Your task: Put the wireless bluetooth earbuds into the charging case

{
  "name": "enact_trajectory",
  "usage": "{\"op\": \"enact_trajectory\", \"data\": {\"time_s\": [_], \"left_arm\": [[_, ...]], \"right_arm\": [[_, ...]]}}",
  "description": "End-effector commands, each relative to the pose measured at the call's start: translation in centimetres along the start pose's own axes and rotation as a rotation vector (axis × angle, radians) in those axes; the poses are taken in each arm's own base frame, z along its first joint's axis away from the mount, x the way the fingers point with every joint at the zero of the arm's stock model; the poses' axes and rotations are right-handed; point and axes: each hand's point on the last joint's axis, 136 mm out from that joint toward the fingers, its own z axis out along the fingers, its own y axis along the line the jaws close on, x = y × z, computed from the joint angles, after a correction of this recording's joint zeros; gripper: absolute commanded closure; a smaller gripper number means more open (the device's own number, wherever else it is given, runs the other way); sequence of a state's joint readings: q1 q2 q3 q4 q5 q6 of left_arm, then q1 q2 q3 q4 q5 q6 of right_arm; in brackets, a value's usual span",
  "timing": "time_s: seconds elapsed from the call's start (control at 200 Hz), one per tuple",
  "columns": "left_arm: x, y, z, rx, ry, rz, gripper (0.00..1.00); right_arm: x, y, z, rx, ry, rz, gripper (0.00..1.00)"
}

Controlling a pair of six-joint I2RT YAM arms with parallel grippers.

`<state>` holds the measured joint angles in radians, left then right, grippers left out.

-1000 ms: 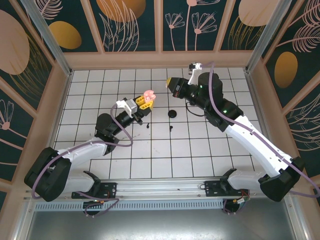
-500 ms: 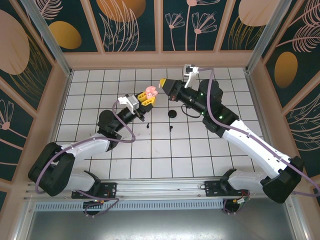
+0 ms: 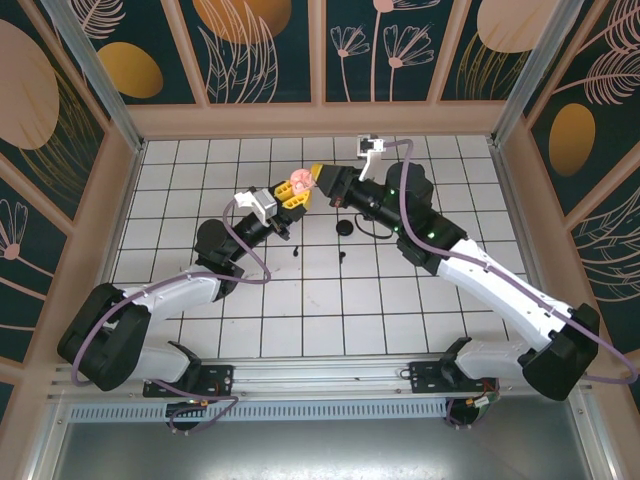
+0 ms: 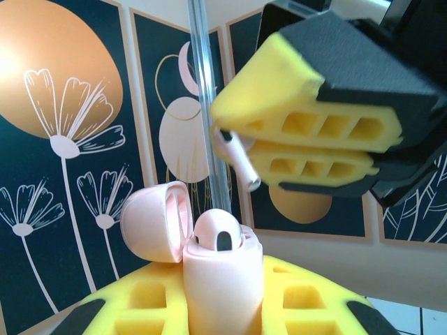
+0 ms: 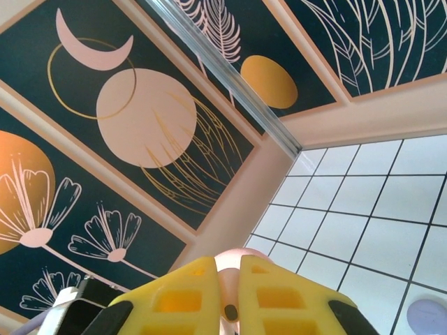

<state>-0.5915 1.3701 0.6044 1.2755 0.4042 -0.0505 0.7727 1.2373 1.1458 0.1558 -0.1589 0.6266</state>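
White-tiled counter [image 3: 400, 300], walled with dark flower-painted panels [image 3: 400, 45].

Item: my left jaws, closed on the pink charging case [image 4: 220, 279]. I hold it upright off the counter with its lid [image 4: 157, 220] hinged back, so the wells face the other arm.

Item: one pink earbud [image 4: 218, 234], seated in the case.

Item: my right jaws, pinched shut on a second pink earbud [image 4: 237, 157]. Its free end points down toward the open case, just above it and not touching. I judge this to be the approach for insertion, with the stem needing to line up with the free well.

Item: a black earbud [image 3: 297, 250], another black earbud [image 3: 342, 256] and a black round case [image 3: 346, 228], all loose on the counter near the meeting jaws.
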Motion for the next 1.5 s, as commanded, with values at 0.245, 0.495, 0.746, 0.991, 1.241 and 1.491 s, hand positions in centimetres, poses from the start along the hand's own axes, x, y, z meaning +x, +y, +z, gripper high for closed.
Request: {"op": "enact_trajectory", "data": {"time_s": [0.245, 0.495, 0.746, 0.991, 1.241, 1.491], "left_arm": [[-2.3, -0.2, 0.5, 0.007, -0.068, 0.014, 1.00], [-2.3, 0.0, 0.5, 0.001, -0.067, 0.013, 1.00], [-2.3, 0.0, 0.5, 0.000, -0.065, 0.013, 1.00], [-2.3, 0.1, 0.7, -0.003, -0.064, 0.010, 1.00], [-2.2, 0.1, 0.7, -0.004, -0.055, 0.008, 1.00], [-2.0, 0.0, 0.7, 0.008, -0.048, -0.009, 1.00]], "right_arm": [[1.5, -0.4, 0.6, -0.010, 0.018, 0.004, 0.90], [2.0, -1.0, 0.4, 0.013, 0.031, 0.001, 0.91], [2.4, -1.2, -0.1, 0.026, 0.037, -0.023, 0.91], [4.8, -1.1, 0.7, 0.069, 0.122, -0.115, 0.92], [6.2, -2.1, 0.4, 0.125, 0.154, -0.156, 0.90], [5.9, -2.8, 0.8, 0.153, 0.150, -0.154, 0.77]]}}
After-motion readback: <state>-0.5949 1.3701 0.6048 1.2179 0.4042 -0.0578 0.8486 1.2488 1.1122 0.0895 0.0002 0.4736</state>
